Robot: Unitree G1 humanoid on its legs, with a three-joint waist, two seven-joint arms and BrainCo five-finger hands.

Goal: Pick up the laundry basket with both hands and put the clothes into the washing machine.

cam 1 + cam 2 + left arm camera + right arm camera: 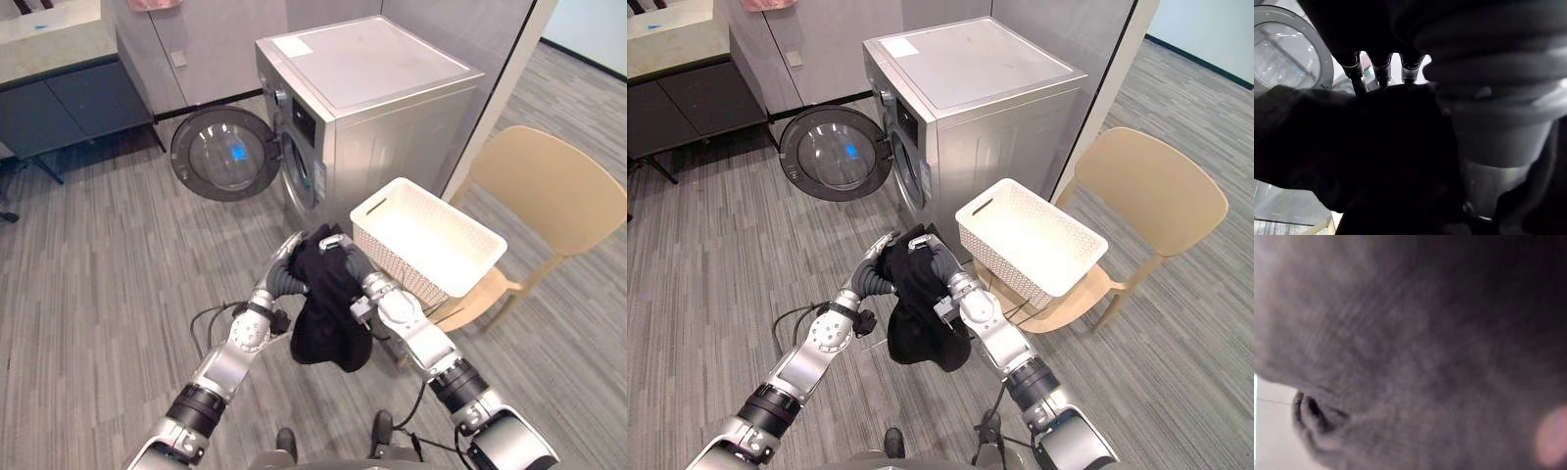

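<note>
A black garment (328,313) hangs in a bunch between my two hands, low in front of the washing machine (392,127). My left hand (287,253) is open at its upper left edge; in the left wrist view its fingers (1381,68) reach over the dark cloth (1352,147). At the top right of the bunch my right hand (338,243) is curled into the garment, and cloth (1425,333) covers the right wrist view. The white laundry basket (411,269) rests tilted on a beige chair (554,186) to my right, with nothing visible inside. The machine's round door (223,155) stands open to the left.
The drum opening (299,171) faces left, just beyond the garment. A dark cabinet with a light counter (69,98) stands at the far left. A wall runs behind the machine, and grey plank floor lies between me and the door.
</note>
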